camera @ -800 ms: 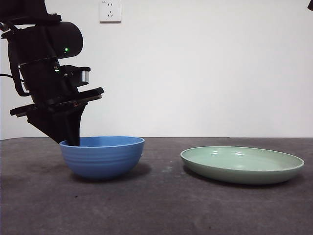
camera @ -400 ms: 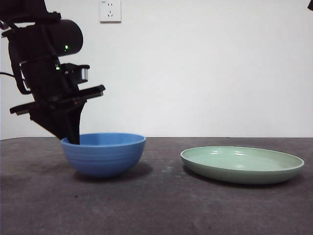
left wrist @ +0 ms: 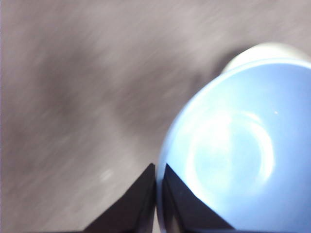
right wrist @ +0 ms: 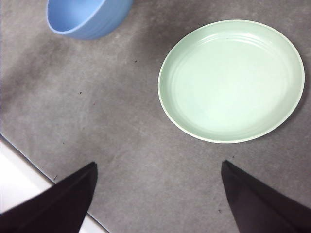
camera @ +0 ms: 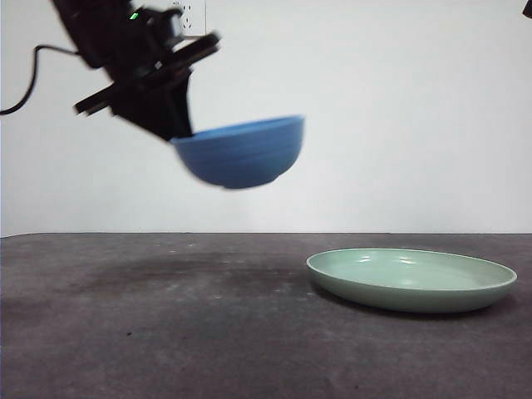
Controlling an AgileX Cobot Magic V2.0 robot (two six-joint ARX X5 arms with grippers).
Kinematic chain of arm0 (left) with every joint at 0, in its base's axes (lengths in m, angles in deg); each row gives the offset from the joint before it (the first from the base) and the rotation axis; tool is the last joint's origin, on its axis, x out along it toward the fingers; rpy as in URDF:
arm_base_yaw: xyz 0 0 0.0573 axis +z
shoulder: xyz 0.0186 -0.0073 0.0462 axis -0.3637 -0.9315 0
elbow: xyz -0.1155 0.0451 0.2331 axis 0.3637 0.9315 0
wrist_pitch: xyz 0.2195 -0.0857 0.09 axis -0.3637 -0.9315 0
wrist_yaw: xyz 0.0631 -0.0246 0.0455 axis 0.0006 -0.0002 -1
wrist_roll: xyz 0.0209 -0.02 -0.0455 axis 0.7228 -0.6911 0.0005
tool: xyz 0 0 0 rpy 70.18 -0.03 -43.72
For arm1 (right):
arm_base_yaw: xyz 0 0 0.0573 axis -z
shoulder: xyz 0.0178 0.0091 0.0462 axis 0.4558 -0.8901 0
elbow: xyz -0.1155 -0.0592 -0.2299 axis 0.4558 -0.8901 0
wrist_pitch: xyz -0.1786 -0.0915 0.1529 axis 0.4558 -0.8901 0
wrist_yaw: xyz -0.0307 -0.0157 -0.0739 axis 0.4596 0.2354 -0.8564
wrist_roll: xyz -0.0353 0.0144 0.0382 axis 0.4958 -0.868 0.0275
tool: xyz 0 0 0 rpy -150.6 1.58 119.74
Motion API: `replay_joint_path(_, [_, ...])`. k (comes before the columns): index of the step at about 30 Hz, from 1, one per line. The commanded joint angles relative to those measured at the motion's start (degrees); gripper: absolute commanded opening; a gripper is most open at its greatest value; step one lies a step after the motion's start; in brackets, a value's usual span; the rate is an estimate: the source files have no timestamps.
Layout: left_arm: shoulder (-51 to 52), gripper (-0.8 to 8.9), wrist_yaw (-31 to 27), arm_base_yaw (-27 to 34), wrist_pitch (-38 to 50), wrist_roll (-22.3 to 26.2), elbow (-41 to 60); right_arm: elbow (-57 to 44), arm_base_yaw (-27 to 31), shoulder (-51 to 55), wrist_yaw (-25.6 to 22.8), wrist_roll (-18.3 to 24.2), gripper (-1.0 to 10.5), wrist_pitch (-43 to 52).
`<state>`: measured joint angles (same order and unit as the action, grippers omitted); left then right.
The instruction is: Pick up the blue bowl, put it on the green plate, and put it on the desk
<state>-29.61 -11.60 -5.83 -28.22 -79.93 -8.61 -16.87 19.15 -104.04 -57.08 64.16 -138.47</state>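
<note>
My left gripper (camera: 179, 129) is shut on the rim of the blue bowl (camera: 241, 151) and holds it tilted, high in the air above the desk (camera: 166, 324), left of the green plate (camera: 411, 278). In the left wrist view the jaws pinch the bowl's rim (left wrist: 158, 177), and the bowl (left wrist: 238, 155) fills much of that blurred view. The right wrist view shows the bowl (right wrist: 87, 17) and the empty plate (right wrist: 232, 80) from above. My right gripper (right wrist: 158, 194) is open and empty, above the desk near the plate.
A white wall with a socket (camera: 189, 12) stands behind the desk. The desk's edge (right wrist: 29, 167) shows in the right wrist view, with a pale floor beyond it.
The left gripper has lifted the blue bowl off the desk, high up and to the right, toward the plate. The bowl now tilts. The plate has not moved.
</note>
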Motion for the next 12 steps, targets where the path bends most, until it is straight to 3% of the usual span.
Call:
replay_joint_path(1, [-1.0, 0.15, 0.4, -2.1, 0.9, -1.7, -3.0, 1.1, -0.2, -0.1, 0.2, -1.6, 4.1, 0.5])
replay_joint_path(12, [-12.7, 0.15, 0.4, -8.8, 0.5, -2.6, -14.4, 1.1, -0.2, 3.3, 0.2, -2.2, 4.1, -0.3])
